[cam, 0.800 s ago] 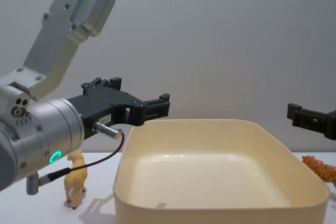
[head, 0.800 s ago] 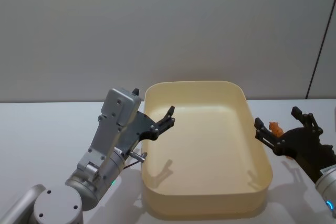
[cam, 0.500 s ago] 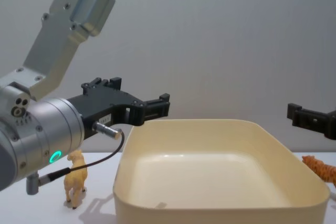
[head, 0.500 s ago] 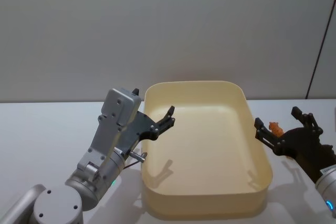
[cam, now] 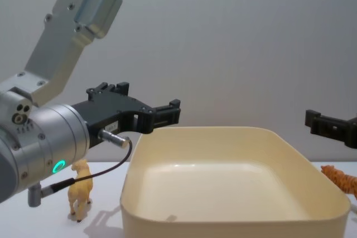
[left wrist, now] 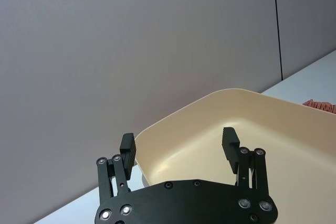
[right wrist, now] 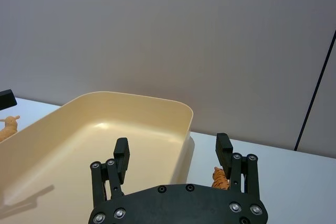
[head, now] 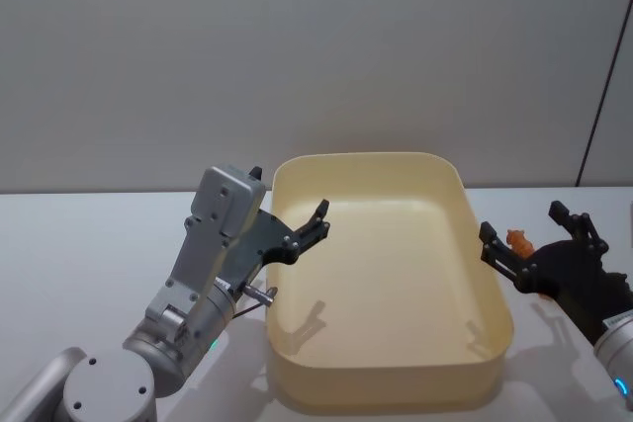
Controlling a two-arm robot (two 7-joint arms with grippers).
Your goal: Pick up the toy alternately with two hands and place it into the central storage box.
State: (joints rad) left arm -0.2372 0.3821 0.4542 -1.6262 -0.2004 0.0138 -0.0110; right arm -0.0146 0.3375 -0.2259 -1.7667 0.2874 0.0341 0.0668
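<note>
The central storage box (head: pixel 386 387) is a cream-yellow tub in the middle of the white table. My left gripper (head: pixel 318 221) hangs open over the tub's left rim, nothing between its fingers; the left wrist view has it (left wrist: pixel 178 139) pointing across the tub (left wrist: pixel 273 129). My right gripper (head: pixel 521 220) is open just right of the tub, above a small orange tiger toy (head: pixel 518 240) lying on the table. The right wrist view places that tiger (right wrist: pixel 220 178) below the open gripper (right wrist: pixel 172 144). A tan camel toy (cam: pixel 81 188) stands on the table left of the tub (cam: pixel 223 132).
The left arm's silver-grey body with its green ring light (cam: pixel 57 166) fills the near left in the chest view. A plain grey wall (head: pixel 316 46) runs behind the table. In the chest view the tiger (cam: pixel 340 179) lies close against the tub's right wall.
</note>
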